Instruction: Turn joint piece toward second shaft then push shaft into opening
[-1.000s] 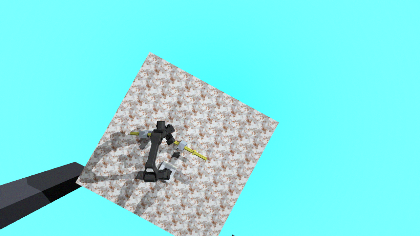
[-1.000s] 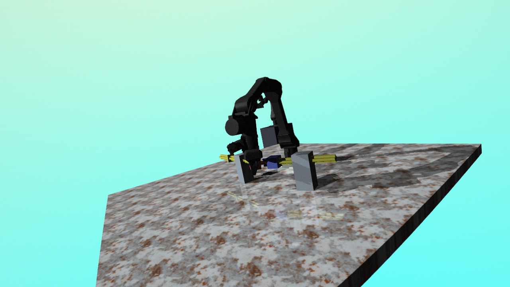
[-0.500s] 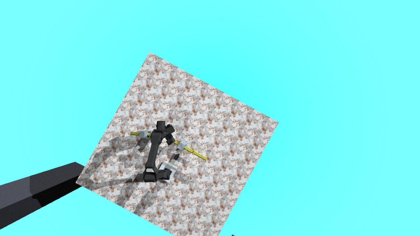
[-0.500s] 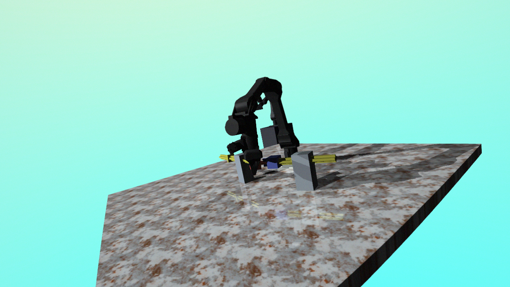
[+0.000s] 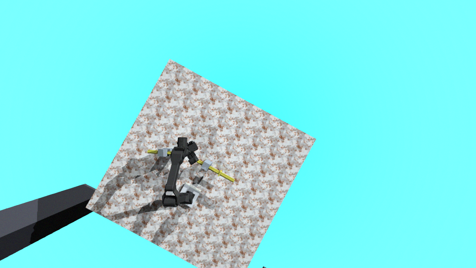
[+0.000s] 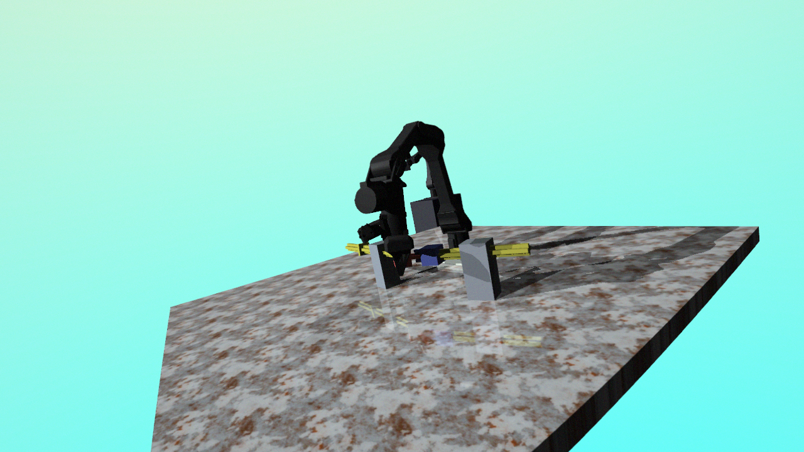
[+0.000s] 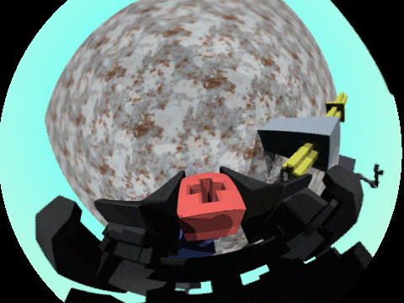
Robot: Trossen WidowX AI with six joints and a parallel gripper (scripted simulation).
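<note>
The joint piece (image 6: 409, 260) (image 7: 210, 215) is red and sits between the fingers of the gripper (image 5: 192, 158) (image 6: 401, 269) (image 7: 202, 172), low down near their tips. The fingers are clamped on it, one on each side. A single cross-shaped opening shows in its upper face in the wrist view. The top view hides the piece under the arm; the exterior view shows only a little of it.

Just beside it is one blue piece (image 6: 431, 255) (image 7: 195, 248), on the end of the fixed shaft (image 5: 152, 151) (image 6: 511, 248). That yellow shaft runs through the first block (image 5: 162, 152) (image 6: 477, 269), grey and upright.

The second shaft (image 5: 226, 176) (image 6: 353, 247) (image 7: 300, 160), also yellow, passes at an angle through the second block (image 5: 206, 165) (image 6: 385, 269) (image 7: 300, 124). Its near end lies outside the opening, past one finger, and it has one collar (image 5: 219, 172) (image 6: 361, 248) (image 7: 335, 111) on the far side of its block. That makes two shafts, two blocks, one red piece and one blue piece.

The one arm (image 5: 173, 173) (image 6: 438, 168) rises from its foot, bends over at a high elbow and drops at the wrist, so the gripper points down between the blocks. All stand on one mottled table (image 5: 249, 133) (image 6: 337, 360) (image 7: 177, 76).
</note>
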